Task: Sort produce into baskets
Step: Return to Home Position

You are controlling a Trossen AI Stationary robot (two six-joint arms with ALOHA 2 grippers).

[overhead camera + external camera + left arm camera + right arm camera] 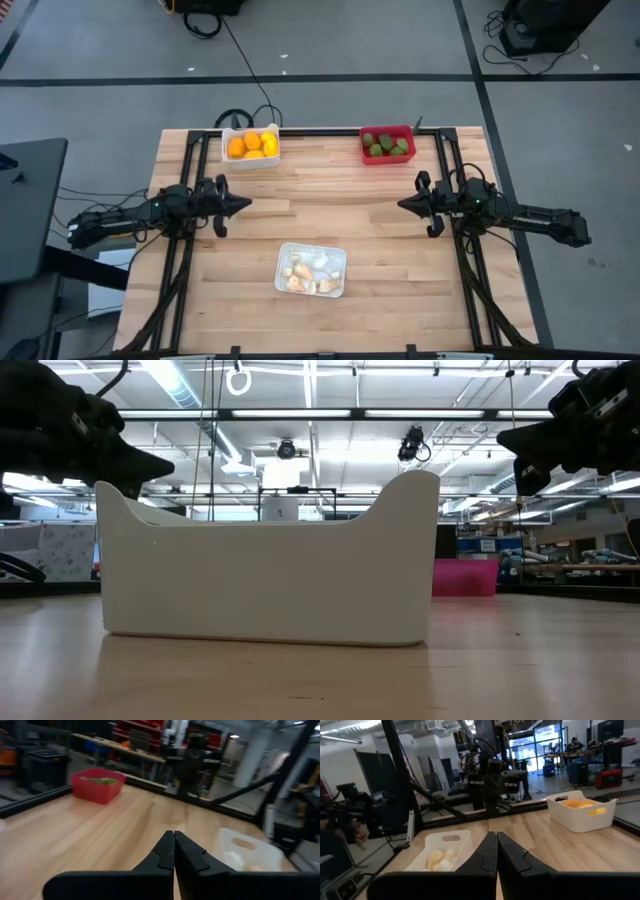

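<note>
Several orange and yellow fruits (252, 145) lie in the deep white bin (228, 158) at the far left. Several green fruits (386, 144) lie in the red bin (387, 158) at the far right. Several beige garlic bulbs (305, 275) lie in the shallow white tray (312, 249) near the table's front middle. My left gripper (245, 204) is shut and empty at the table's left side, above the wood. My right gripper (402, 206) is shut and empty at the right side. The two point at each other.
Black rails (440, 170) run along the table's left, right and far edges. The bare wood (320, 200) between the two grippers is free. Cables (240, 60) lie on the floor beyond the far edge.
</note>
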